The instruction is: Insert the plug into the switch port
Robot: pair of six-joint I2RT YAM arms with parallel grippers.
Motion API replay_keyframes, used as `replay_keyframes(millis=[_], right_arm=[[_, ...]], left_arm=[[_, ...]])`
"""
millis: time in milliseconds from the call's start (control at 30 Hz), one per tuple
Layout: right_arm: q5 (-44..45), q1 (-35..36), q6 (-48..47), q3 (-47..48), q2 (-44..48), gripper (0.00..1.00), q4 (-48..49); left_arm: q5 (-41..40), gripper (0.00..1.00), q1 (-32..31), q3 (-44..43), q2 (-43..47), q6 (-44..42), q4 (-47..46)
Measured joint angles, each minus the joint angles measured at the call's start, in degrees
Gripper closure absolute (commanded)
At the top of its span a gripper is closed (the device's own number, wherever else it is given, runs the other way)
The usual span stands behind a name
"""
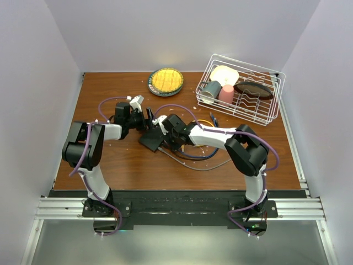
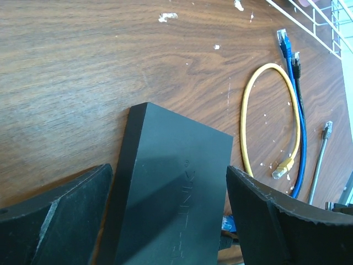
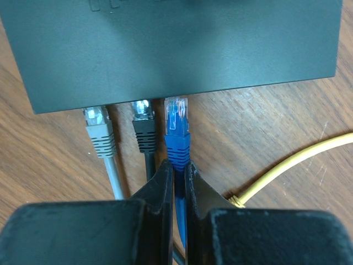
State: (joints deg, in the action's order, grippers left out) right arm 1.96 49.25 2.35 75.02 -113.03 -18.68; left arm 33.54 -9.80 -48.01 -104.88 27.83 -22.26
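Note:
The flat black switch box (image 3: 182, 44) lies on the wooden table; it also shows in the top view (image 1: 150, 141). My right gripper (image 3: 177, 165) is shut on the blue plug (image 3: 177, 118) just behind its ribbed boot. The plug's clear tip touches the box's port edge (image 3: 220, 91), and most of the tip still shows outside. A grey plug (image 3: 98, 130) and a black plug (image 3: 144, 126) sit in ports to its left. The sockets themselves are hidden under the edge. My left gripper (image 2: 168, 171) straddles the box (image 2: 171, 187), a finger (image 2: 265, 221) against each long side.
A yellow cable loop (image 2: 265, 110), a blue cable (image 2: 298, 110) and a loose grey plug (image 2: 326, 130) lie on the table right of the box. A white wire dish rack (image 1: 242, 88) stands at the back right. A round yellow-centred plate (image 1: 165, 81) sits at the back.

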Motion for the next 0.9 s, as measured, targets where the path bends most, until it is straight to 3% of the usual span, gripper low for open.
replay_keyframes(millis=[900], right_arm=[[-7.6,-2.3,-0.5,5.4,-2.5,1.0,-7.9]], left_arm=[[0.5,0.15,-0.4,-0.2,-0.5,-0.5,-0.5]])
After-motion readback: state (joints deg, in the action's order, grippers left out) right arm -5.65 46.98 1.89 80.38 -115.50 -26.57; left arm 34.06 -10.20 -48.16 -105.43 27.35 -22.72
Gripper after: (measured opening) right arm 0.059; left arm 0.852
